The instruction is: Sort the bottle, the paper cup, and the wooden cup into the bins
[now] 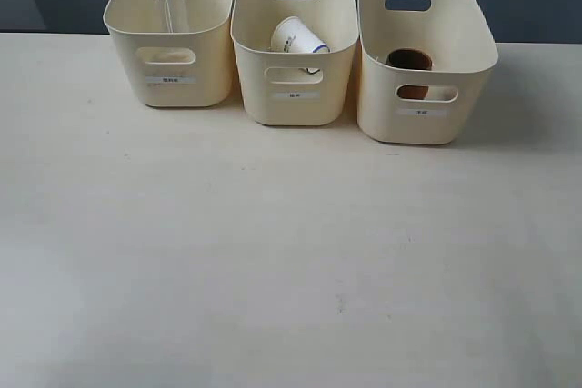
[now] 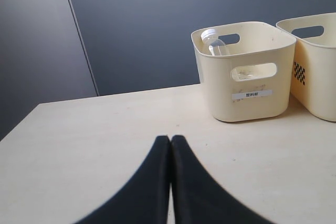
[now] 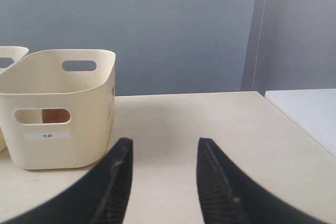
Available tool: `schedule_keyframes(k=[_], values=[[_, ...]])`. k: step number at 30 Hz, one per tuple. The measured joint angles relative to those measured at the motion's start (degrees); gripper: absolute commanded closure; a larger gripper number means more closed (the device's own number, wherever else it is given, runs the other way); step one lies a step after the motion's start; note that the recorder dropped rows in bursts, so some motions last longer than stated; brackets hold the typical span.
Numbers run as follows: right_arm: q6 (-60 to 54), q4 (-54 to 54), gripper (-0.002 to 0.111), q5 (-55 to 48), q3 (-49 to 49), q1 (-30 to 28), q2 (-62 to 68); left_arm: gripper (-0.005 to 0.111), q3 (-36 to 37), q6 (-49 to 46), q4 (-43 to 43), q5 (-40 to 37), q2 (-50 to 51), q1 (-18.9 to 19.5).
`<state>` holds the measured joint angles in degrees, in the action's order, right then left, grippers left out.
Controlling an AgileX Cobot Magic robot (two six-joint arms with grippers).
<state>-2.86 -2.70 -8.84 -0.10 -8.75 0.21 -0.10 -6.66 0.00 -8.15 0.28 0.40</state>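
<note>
On the worktop (image 1: 273, 270), far side, three occupied bins (image 1: 296, 114).
Left end effector (image 2: 170, 139) closed tight; right end effector (image 3: 164, 144) parted, holding nothing.

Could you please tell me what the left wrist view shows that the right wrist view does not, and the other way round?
Only the left wrist view: the clear plastic bottle with a white cap inside a cream plastic bin, and the left gripper, shut with nothing in it.
Only the right wrist view: the reddish-brown wooden cup, glimpsed through the handle cutout of a second cream plastic bin, and the right gripper, jaws apart and empty.
Both: the pale table, the dark grey wall and a slice of a neighbouring bin.
</note>
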Motion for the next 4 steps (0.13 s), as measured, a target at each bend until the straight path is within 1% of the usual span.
schedule_keyframes(k=[4], values=[[0.0,-0.1,0.069,0.0,0.0,0.0,0.0,0.107,0.0,0.0,0.0,0.0,0.0,0.0]])
